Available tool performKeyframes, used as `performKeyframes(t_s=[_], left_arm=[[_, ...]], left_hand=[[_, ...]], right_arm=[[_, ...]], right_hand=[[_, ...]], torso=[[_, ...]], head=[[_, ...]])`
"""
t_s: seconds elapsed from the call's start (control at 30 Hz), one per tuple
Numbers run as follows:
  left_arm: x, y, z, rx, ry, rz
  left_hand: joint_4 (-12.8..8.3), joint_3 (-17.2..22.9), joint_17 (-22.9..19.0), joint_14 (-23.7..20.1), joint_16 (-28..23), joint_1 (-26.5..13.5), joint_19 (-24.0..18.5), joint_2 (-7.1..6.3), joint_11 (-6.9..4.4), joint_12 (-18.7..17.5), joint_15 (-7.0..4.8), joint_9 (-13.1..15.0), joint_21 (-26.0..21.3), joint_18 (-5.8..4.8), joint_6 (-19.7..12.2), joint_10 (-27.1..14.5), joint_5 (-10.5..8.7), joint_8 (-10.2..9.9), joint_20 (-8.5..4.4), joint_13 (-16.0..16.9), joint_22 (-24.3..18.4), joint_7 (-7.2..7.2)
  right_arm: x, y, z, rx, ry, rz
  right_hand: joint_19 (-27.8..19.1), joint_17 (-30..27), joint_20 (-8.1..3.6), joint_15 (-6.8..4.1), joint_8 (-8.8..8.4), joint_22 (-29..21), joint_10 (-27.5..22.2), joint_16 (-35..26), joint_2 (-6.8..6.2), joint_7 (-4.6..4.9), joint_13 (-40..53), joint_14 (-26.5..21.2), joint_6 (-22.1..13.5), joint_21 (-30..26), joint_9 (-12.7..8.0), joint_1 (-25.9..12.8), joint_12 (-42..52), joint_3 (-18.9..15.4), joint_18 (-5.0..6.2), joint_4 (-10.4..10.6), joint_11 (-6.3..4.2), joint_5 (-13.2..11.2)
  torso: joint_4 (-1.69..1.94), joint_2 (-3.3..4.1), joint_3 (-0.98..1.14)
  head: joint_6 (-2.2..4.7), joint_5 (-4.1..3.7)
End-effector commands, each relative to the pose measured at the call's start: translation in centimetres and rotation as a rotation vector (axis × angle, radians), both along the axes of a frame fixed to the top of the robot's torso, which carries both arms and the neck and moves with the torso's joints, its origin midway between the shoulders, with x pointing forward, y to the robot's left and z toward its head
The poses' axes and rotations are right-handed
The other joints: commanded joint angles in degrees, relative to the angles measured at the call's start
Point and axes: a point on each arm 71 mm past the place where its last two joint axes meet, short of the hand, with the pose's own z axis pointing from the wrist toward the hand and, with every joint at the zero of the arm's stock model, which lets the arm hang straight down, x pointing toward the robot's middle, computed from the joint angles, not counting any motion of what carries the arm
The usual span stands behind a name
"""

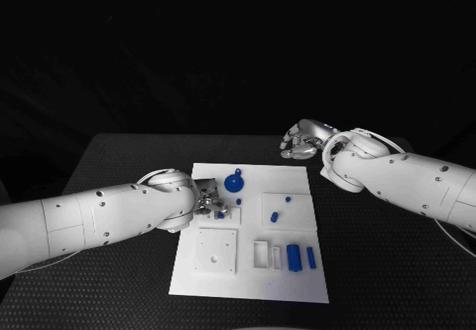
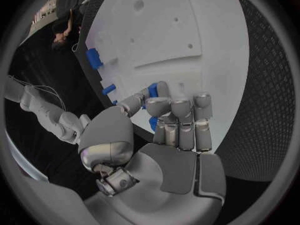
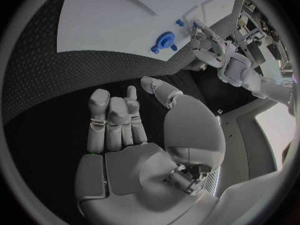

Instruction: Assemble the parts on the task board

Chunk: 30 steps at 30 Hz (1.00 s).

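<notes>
blue gear [image 1: 233, 182] beside left hand [image 1: 208, 199]

The task board [image 1: 253, 275] is a white rectangular plate lying flat on the table. All places are given from it. A round blue part [image 1: 233, 183] with a small stem is near its far edge. Two small blue parts [image 1: 275, 216] stand on a raised square at its right side. Two longer blue parts [image 1: 294, 257] lie side by side near its right near corner, beside white open frames [image 1: 261, 254].

Left hand [image 2: 169, 122] pinches blue part [image 2: 152, 91] over task board [image 2: 187, 35].
</notes>
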Motion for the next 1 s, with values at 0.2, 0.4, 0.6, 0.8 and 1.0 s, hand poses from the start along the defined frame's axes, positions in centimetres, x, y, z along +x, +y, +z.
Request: performKeyframes(t_s=[0.2, 0.4, 0.6, 0.8, 1.0], left_arm=[[-0.6, -0.3, -1.0, 0.0, 0.047, -0.025], [-0.6, 0.1, -0.9, 0.0, 0.042, -0.017], [-0.6, 0.4, -0.9, 0.003, 0.041, -0.01], [-0.5, 0.5, -0.5, 0.0, 0.034, -0.011], [-0.1, 1.0, 0.6, -0.003, 0.013, -0.005]], left_hand=[[4.2, 0.6, -0.3, -0.6, 0.1, -0.8, 0.6, -4.35, -2.19, -0.1, -0.69, -0.3, -0.5, 0.22, 3.8, -2.8, -3.73, 0.4, -7.87, -0.4, 0.8, -3.88], [6.6, 0.3, -0.3, -0.7, 0.2, -1.8, 0.7, -6.29, -2.14, 0.0, -0.67, -0.2, -0.4, 0.2, 3.7, -2.8, -4.14, 0.6, -7.89, -0.5, 0.8, -3.84], [8.3, 0.0, -0.3, -0.7, 0.4, -2.6, 0.7, -7.57, -2.14, 0.1, -0.68, -0.1, -0.4, 0.23, 3.7, -2.7, -4.19, 0.9, -7.92, -0.5, 0.8, -3.86], [9.7, -0.4, -0.3, -0.8, 0.6, -3.4, 0.6, -8.27, -2.13, 0.3, -0.72, 0.0, -0.3, 0.26, 3.6, -2.8, -4.19, 1.0, -7.95, -0.5, 0.9, -3.87], [10.1, -1.5, -0.3, -0.9, 0.7, -4.1, 0.4, -8.92, -2.11, 0.4, -0.74, 0.1, -0.2, 0.3, 3.6, -2.8, -4.19, 1.2, -7.96, -0.5, 1.0, -3.89]], right_arm=[[0.0, 0.0, -0.1, -0.005, 0.005, 0.01], [0.0, 0.0, -0.1, -0.006, 0.006, 0.009], [0.0, -0.2, -0.2, -0.007, 0.009, 0.008], [0.0, -0.2, -0.3, -0.007, 0.009, 0.006], [0.0, -0.2, -0.3, -0.007, 0.008, 0.006]], right_hand=[[0.0, 0.1, -0.45, 0.0, -0.09, 0.8, -0.5, -0.4, 0.52, 0.73, -0.1, -0.2, 0.2, -0.2, -0.1, -0.2, 0.3, -0.1, 1.62, -0.5, -0.07, 0.3], [0.0, 0.1, -0.45, 0.0, -0.09, 0.8, -0.5, -0.4, 0.52, 0.73, -0.1, -0.2, 0.2, -0.2, -0.1, -0.2, 0.3, -0.1, 1.62, -0.5, -0.07, 0.3], [0.0, 0.1, -0.44, 0.0, -0.09, 0.8, -0.5, -0.4, 0.52, 0.73, -0.1, -0.2, 0.2, -0.2, -0.1, -0.3, 0.3, -0.1, 1.62, -0.5, -0.07, 0.4], [0.0, 0.1, -0.43, 0.01, -0.09, 0.8, -0.5, -0.4, 0.56, 0.74, -0.1, -0.2, 0.2, -0.2, -0.1, -0.3, 0.3, -0.2, 1.62, -0.4, -0.06, 0.4], [0.0, 0.1, -0.42, 0.01, -0.09, 0.8, -0.5, -0.4, 0.58, 0.74, -0.1, -0.2, 0.2, -0.2, -0.1, -0.4, 0.3, -0.2, 1.62, -0.4, -0.06, 0.5]], torso=[[0.07, 0.04, -0.08], [0.01, 0.04, -0.13], [0.17, 0.01, -0.15], [0.04, 0.05, -0.18], [0.08, 0.03, -0.11]], head=[[0.14, -0.04], [0.19, -0.09], [0.22, -0.22], [0.42, -0.18], [0.47, -0.2]])
